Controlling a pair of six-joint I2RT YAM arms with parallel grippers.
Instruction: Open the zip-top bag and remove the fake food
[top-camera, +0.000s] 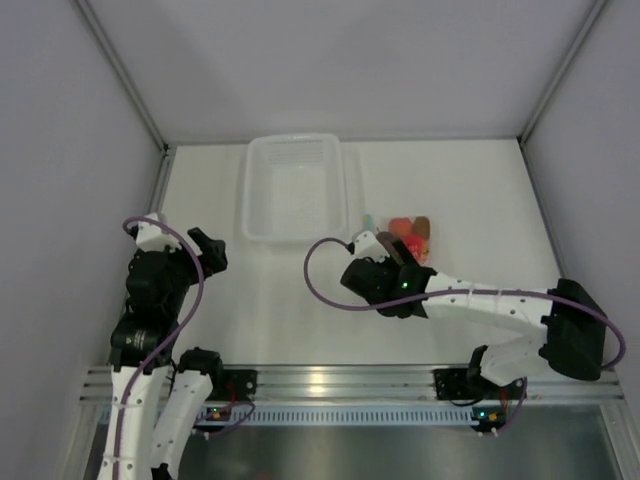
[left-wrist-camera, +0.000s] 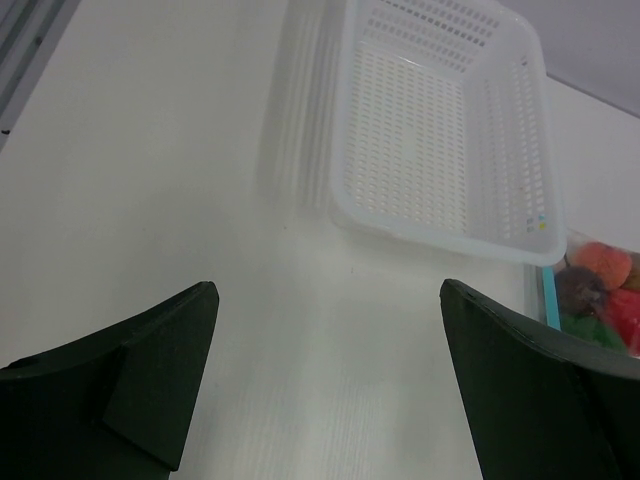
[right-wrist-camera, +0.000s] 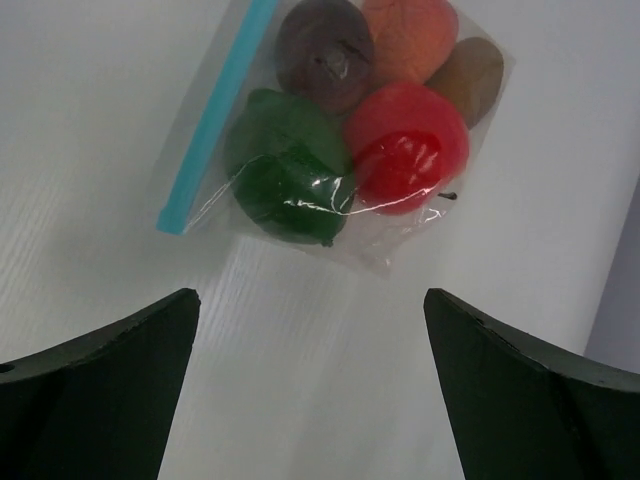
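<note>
White tabletop (top-camera: 300, 320) filled the view. The left arm (top-camera: 150, 290) and right arm (top-camera: 490, 305), both black and white, reached out from its near edge. The left gripper (left-wrist-camera: 325, 300) hovered over bare table by the tub's near left corner, its jaws spread wide and holding nothing. The right gripper (right-wrist-camera: 310, 300) hung just short of the bag, its jaws also wide apart and empty. A translucent white perforated tub (top-camera: 246, 190) sat toward the back of the table, left of centre. The bag (right-wrist-camera: 385, 245), clear crinkly plastic, lay flat on the table just beside the tub's near right corner, its teal zip strip (right-wrist-camera: 215, 120) along the edge facing the tub. Inside it lay a green fruit (right-wrist-camera: 288, 165) and a red fruit (right-wrist-camera: 408, 148) nearest the right gripper, with a maroon fruit (right-wrist-camera: 324, 50), an orange fruit (right-wrist-camera: 410, 35) and a brown fruit (right-wrist-camera: 467, 78) behind them.
</note>
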